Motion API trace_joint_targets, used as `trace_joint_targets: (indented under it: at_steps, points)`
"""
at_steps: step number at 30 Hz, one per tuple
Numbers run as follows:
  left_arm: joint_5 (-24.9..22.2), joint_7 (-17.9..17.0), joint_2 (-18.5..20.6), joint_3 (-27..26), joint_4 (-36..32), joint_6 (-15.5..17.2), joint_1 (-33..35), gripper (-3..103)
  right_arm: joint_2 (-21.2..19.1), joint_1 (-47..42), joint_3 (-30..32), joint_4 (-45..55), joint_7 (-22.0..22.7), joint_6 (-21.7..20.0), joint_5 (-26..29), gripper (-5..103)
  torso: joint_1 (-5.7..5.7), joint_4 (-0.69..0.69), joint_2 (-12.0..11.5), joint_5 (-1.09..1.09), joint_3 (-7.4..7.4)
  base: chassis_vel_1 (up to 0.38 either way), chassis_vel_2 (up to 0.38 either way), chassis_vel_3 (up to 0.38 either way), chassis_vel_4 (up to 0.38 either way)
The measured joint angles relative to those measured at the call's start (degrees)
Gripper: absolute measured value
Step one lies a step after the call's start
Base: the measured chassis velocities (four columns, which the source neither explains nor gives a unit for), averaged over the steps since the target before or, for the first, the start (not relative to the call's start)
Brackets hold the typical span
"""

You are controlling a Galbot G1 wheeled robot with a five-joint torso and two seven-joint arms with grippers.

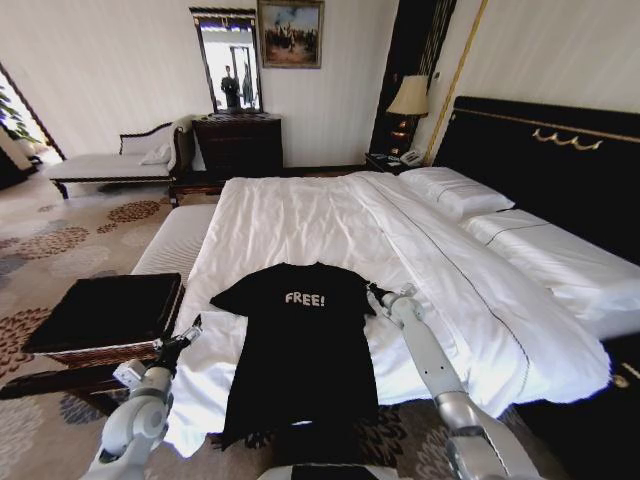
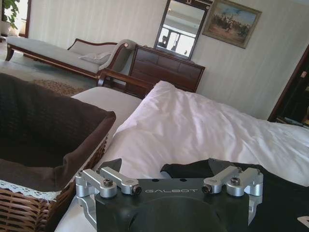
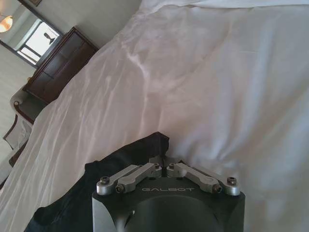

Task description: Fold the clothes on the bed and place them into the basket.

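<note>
The black T-shirt (image 1: 300,350) with white "FREE!" lettering lies flat on the foot of the bed (image 1: 300,215), and its hem hangs over the edge. My right gripper (image 1: 377,296) is at the shirt's right sleeve; in the right wrist view its fingers (image 3: 164,166) meet, shut on the sleeve's edge (image 3: 157,144). My left gripper (image 1: 187,338) is beside the left sleeve, between shirt and basket. Its fingers are spread open in the left wrist view (image 2: 166,168), just short of the dark fabric (image 2: 193,169). The wicker basket (image 1: 100,352) with black lining stands left of the bed.
A cream bench (image 1: 175,245) runs along the bed's left side beyond the basket (image 2: 29,212). A chaise longue (image 1: 110,165) and a dark dresser with mirror (image 1: 237,140) stand by the far wall. Pillows (image 1: 455,190) and the headboard are at right.
</note>
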Motion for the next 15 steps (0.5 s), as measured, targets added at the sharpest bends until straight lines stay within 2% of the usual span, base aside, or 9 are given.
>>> trace_joint_targets:
  at_steps: [6, 10, 14, 15]
  points:
    - [-0.2, 0.1, -0.1, -0.6, -0.7, -0.1, 0.7, 100, 0.4, 0.3, -5.2, 4.1, 0.4, -0.5, -4.1, 0, 0.00, 0.01, 0.0, 0.00, 0.00, 0.000, 0.000, 0.000, 0.000]
    - [-0.3, 0.4, -0.1, -1.3, -0.9, -0.3, 1.2, 100, 2.0, 1.4, -8.8, 1.5, 0.2, -0.1, -7.7, 0, 0.00, 0.02, 0.0, 0.00, 0.00, 0.000, 0.000, 0.000, 0.000]
    - [-0.4, 0.6, 0.1, -1.8, -0.9, -0.4, 1.5, 100, 3.7, 1.8, -9.7, -0.6, 0.1, 0.6, -9.9, 0, 0.00, 0.02, 0.0, 0.00, 0.00, 0.000, 0.000, 0.000, 0.000]
    - [-0.4, 0.6, 0.2, -1.9, -1.0, -0.4, 1.5, 100, 4.0, 1.8, -10.0, -0.7, 0.1, 0.9, -10.4, 5, 0.00, 0.02, 0.0, 0.01, 0.00, 0.000, 0.000, 0.000, 0.000]
